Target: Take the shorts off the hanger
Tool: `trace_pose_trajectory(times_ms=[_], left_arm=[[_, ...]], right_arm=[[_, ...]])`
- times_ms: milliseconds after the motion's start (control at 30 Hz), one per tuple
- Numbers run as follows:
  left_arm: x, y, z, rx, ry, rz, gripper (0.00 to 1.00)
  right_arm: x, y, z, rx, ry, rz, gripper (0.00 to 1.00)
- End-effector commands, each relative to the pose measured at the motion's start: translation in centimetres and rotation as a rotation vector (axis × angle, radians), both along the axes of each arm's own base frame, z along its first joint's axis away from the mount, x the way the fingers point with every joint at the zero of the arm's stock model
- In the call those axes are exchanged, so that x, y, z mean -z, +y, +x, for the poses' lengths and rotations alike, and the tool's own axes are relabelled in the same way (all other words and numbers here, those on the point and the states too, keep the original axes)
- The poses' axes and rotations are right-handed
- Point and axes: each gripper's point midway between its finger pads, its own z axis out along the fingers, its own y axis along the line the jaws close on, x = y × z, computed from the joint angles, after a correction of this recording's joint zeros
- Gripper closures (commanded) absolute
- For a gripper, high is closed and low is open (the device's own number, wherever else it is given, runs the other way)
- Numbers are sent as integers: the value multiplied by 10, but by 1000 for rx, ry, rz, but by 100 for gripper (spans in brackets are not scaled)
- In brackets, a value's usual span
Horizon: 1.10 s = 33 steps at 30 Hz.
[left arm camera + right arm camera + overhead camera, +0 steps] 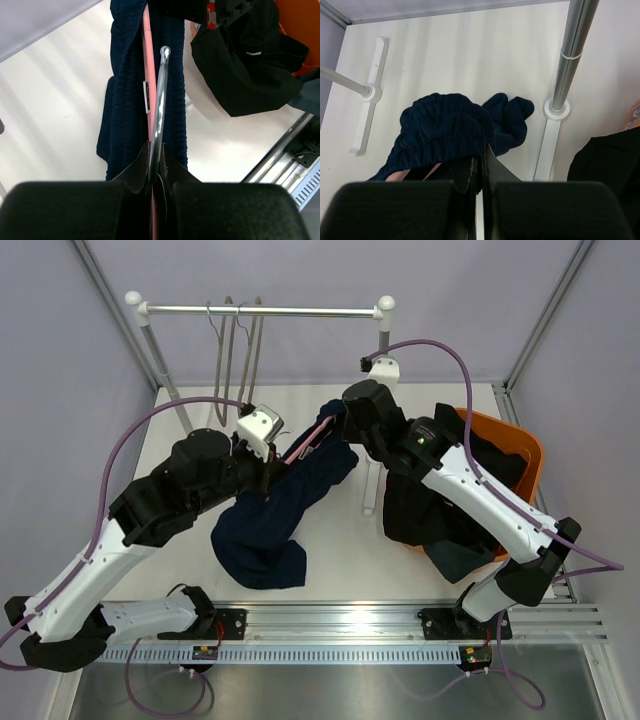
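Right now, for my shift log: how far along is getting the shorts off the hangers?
Done: black shorts lie draped over the orange bin; bare hangers hang on the rail. In hand: the left gripper clamps the metal hook of the pink hanger, and the right gripper pinches the navy shorts draped on it. Left: pulling that pair free.

The pink hanger (146,50) mostly hides inside the navy shorts (265,530); black shorts (420,510) and the right arm (470,487) half-cover the orange bin (521,445).

Above the table (345,565) I see the shorts (270,525) on their hanger (303,448) at the middle, before the rack (300,311) at the far edge. At the right edge, more shorts (430,510) hang over the bin (518,445).
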Motion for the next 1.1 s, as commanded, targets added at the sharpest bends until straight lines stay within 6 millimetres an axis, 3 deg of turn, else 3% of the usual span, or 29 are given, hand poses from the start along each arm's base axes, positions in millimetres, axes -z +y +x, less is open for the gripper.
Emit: trace_pose_trajectory(times_ms=[0,333,567,700,733,800,833,933,967,1067], left_arm=[[-25,3,-21,83,-54,-71,100],[-35,9,-33,115,-68,-97,100],[-56,10,-21,45,-125,-178,100],[-80,5,-5,-16,-197,-281,100],[-78,2,1,-37,-195,-289,100],[-87,-1,9,-66,-214,-329,100],[-85,-2,15,-96,-210,-336,100],[-97,-2,26,-153,-234,-386,100],[-100,-4,30,-162,-240,-395,100],[-120,-3,41,-211,-282,-444,100]], right_arm=[[-6,-30,21,114,-36,-17,100],[4,-42,32,130,-15,-21,100],[8,-31,11,39,15,47,100],[6,-6,-21,-47,7,14,100],[3,12,-40,-107,0,17,100],[-2,24,-60,-140,-15,18,100],[-2,41,-82,-201,-19,19,100],[-7,58,-113,-273,-32,33,100],[-8,71,-134,-330,-34,35,100],[-14,80,-164,-388,-54,20,100]])
